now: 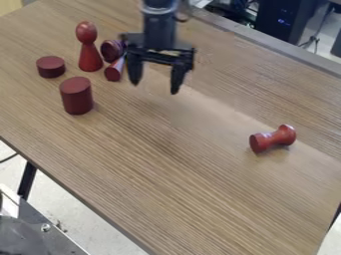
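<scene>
The black gripper (154, 88) hangs over the upper middle of the wooden table, open, with nothing between its fingers. Just left of it and partly behind it lie a dark red spool-like piece (112, 50) and a red tapered piece (114, 70). A red pawn-shaped piece (89, 50) stands upright farther left. Beside that is a short flat red disc (51, 66), and below them a taller dark red cylinder (77, 95) stands on end. Far to the right, a red waisted piece (272, 139) lies on its side.
The wooden table (166, 164) runs diagonally, its near edge at lower left and its far edge at upper right. Dark computer equipment (286, 20) stands beyond the far edge. A grey metal surface (40, 231) is at the lower left, below the table.
</scene>
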`<state>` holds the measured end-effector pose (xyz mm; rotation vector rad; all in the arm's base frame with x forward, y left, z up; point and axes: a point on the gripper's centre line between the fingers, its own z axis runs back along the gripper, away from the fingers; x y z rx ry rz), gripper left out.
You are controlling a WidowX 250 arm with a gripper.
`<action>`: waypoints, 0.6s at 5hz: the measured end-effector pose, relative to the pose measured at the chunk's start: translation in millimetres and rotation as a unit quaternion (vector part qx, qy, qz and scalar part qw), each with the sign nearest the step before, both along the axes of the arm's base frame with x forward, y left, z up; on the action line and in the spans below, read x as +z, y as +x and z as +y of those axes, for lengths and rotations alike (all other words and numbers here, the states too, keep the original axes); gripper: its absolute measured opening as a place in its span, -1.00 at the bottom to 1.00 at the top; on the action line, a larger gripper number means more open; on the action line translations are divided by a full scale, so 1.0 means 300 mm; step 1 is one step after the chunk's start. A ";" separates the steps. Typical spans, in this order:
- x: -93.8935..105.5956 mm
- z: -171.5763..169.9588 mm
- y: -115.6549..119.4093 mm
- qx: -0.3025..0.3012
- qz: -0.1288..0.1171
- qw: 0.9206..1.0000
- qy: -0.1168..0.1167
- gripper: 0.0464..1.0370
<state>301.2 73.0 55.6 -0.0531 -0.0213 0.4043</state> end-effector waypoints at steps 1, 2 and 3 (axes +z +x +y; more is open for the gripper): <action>-0.003 0.083 -0.028 0.051 0.001 0.999 -0.006 0.93; 0.011 0.112 -0.039 0.068 -0.001 0.998 0.002 0.93; 0.026 0.123 -0.043 0.071 0.001 0.997 0.011 0.93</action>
